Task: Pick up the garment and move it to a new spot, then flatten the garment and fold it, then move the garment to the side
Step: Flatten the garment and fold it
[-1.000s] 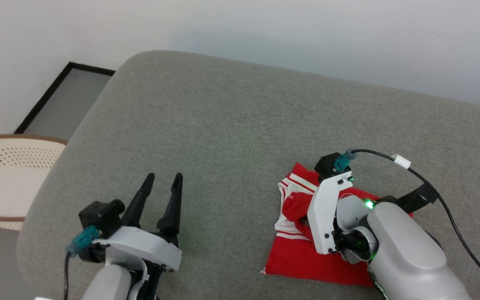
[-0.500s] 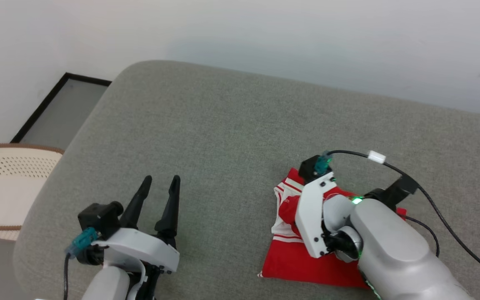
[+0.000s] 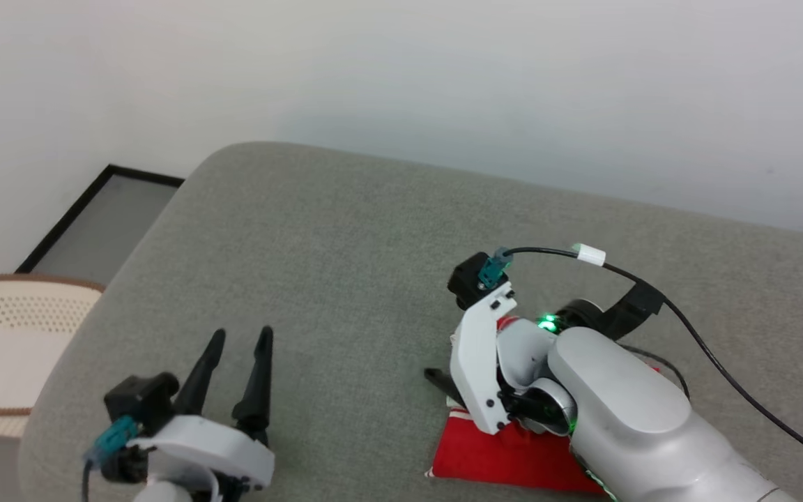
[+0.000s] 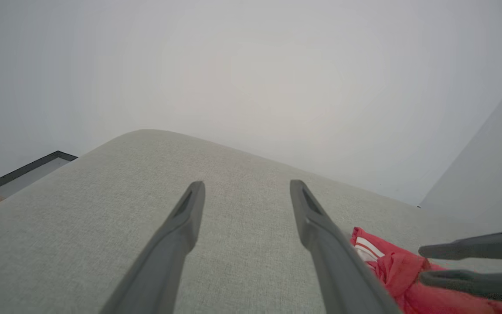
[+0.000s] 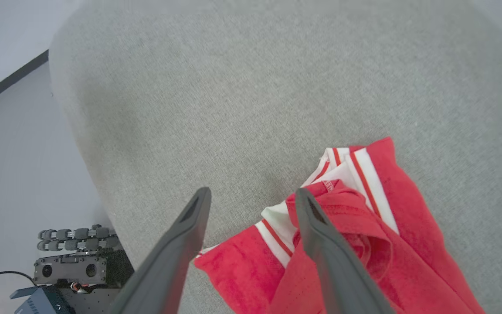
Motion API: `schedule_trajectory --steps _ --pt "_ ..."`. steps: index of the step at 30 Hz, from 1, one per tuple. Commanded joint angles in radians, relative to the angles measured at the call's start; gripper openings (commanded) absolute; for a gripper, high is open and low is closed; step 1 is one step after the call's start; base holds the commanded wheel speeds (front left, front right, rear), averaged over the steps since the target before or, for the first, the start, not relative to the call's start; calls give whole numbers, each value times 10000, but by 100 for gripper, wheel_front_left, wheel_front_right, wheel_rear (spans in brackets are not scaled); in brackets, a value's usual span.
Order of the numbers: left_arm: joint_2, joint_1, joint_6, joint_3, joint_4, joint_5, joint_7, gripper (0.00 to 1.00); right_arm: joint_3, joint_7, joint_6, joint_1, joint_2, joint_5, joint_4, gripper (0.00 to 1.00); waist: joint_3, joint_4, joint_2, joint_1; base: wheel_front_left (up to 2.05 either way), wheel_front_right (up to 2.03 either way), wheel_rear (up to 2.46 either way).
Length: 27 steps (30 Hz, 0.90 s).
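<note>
The right tool (image 5: 252, 194) has just let go. A second ago its wrist was bent down over the garment (image 5: 364, 244) with the fingers buried in the cloth. Now the two dark fingers stand wide apart with nothing clamped between them. The right wrist view shows bare grey weave and a strip of striped trim in the gap, and a loose red fold sits against the right-hand finger. In the head view one fingertip pokes out past the garment's left edge, well above the seat (image 3: 346, 230). The head camera has also tipped in that second, so the seat's downward shift in the picture is the camera's doing and the garment has not slid.

The garment lies as a compact red bundle near the seat's front edge, towards its right side, with most of it hidden under the right forearm. Its top is rumpled, and the white and striped trim is bunched at the corner nearest the fingers.

The left tool (image 3: 241, 335) is also spread open and empty, hovering near the front left corner well away from the cloth.

The release probably means the garment has been set down at its new spot, with flattening and folding still to come. The loose top fold still wants a press flat.
</note>
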Motion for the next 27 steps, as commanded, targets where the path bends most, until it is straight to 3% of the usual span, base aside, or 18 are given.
schedule_trajectory --steps 1,8,17,23,27 --pt "69 104 34 53 -54 7 1 100 58 -78 -12 -128 -46 101 -96 100 -167 -159 0 0 0 0 0" --pt "211 740 361 362 -659 12 3 100 539 -1347 -12 43 -869 664 -1644 100 -296 -649 0 0 0 0 0" --pt "46 1450 677 643 -1385 418 3 100 736 -4596 -12 844 -2352 -41 -3321 100 -306 -1540 0 0 0 0 0" --pt "-232 1757 760 674 -1749 812 2 100 45 -6891 -12 1775 -2801 -1181 -3724 100 -321 -2079 0 0 0 0 0" --pt "-481 1927 667 765 -2008 1110 2 100 -1018 -8055 -12 2709 -2893 -2214 -3682 100 -336 -2319 0 0 0 0 0"
